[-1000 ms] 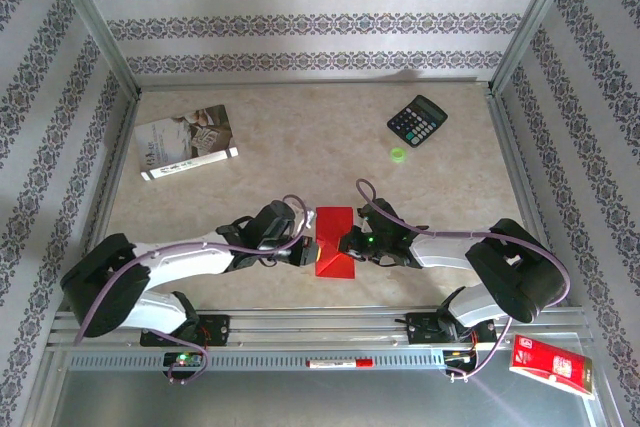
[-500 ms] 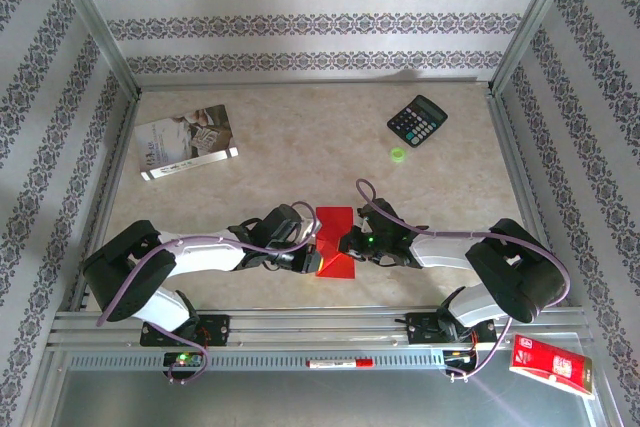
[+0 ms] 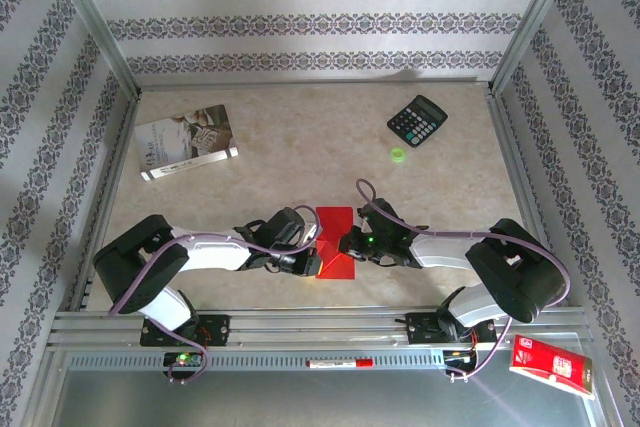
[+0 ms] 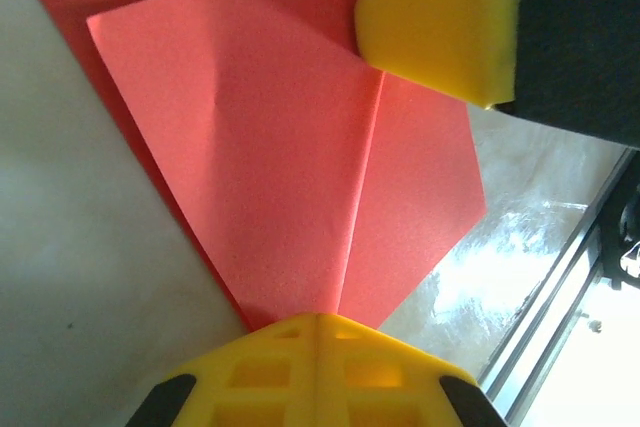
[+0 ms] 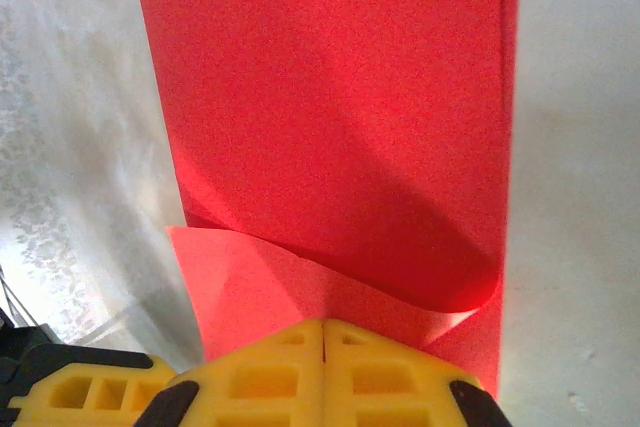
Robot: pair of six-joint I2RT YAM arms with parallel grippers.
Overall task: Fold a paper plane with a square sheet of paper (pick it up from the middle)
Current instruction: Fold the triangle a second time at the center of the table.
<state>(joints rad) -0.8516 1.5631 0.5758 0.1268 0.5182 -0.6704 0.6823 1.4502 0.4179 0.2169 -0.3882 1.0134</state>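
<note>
The square sheet of paper, partly folded with a centre crease, lies on the worktop well in front of the calculator. The left gripper meets its left edge, yellow fingers closed together over the folded corner. The right gripper touches the sheet's right edge; whether its fingers pinch the curled flap I cannot tell.

White-black arms; purple cables; yellow fingertips

paper near-centre, between both arms | booklet far-left | calculator far-right
</note>
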